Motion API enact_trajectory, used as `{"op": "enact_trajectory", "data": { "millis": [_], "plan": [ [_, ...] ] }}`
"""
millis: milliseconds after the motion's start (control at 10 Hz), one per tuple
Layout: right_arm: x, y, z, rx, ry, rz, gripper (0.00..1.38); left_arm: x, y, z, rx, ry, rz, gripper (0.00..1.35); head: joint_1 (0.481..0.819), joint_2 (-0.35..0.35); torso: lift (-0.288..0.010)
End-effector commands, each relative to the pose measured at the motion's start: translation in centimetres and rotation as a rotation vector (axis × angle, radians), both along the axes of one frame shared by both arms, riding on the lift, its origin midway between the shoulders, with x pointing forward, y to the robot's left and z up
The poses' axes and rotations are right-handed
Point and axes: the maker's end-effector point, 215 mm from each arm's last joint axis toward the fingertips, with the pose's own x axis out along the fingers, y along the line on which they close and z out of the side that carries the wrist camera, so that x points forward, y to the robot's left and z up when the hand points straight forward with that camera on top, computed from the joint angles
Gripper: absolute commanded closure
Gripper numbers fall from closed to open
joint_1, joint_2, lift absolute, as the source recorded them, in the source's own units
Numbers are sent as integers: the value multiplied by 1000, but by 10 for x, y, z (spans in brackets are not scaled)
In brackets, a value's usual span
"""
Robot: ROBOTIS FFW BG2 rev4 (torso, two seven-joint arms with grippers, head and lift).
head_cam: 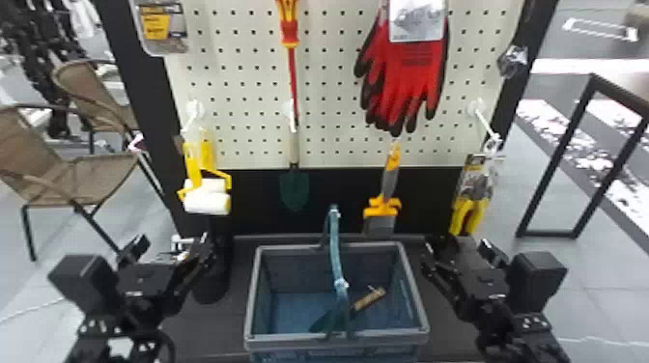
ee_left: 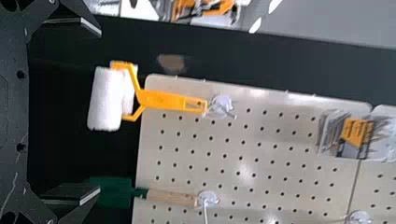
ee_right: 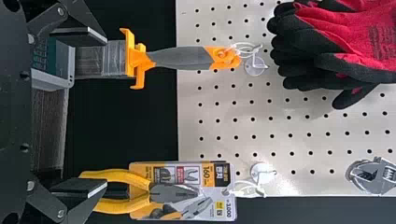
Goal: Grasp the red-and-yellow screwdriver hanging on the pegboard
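The red-and-yellow screwdriver point(head_cam: 291, 58) hangs at 12 o'clock in the head view, high on the pegboard point(head_cam: 241, 96). Its handle is up and cut by the top edge, and its red shaft points straight down. Both pincers sit low and well apart from it. The left gripper point(head_cam: 200, 248) is at 8 o'clock, with the screwdriver up toward its 1 o'clock. The right gripper point(head_cam: 434, 256) is at 4 o'clock, with the screwdriver toward its 11 o'clock. In the wrist views the left fingers point(ee_left: 74, 192) and the right fingers point(ee_right: 77, 186) are spread wide, with nothing between them.

Bare board flanks the shaft on both sides. The red gloves point(head_cam: 401, 72) hang at its 3 o'clock and a packaged item point(head_cam: 157, 26) at its 9 o'clock, near the board's black edge post. Just under the shaft's tip hangs a green trowel point(head_cam: 293, 188). A paint roller point(head_cam: 205, 195) hangs above the left gripper. A yellow-collared scraper point(head_cam: 384, 202) and yellow pliers point(head_cam: 471, 202) hang above the right one. A grey basket point(head_cam: 253, 299) sits between the two grippers at 6 o'clock, its blue handle point(head_cam: 336, 260) standing upright
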Motion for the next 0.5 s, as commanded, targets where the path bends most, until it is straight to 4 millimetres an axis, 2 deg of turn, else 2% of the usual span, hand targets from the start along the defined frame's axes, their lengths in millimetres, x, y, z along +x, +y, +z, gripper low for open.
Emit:
{"op": "enact_trajectory", "data": {
  "millis": [0,400],
  "plan": [
    [0,0,0,3,1,0,219,16,-2,23,14,35,-70,134,549,0,-100],
    [0,-1,-1,-1,3,1,219,46,-26,131,65,-49,-226,147,549,0,-100]
  ]
}}
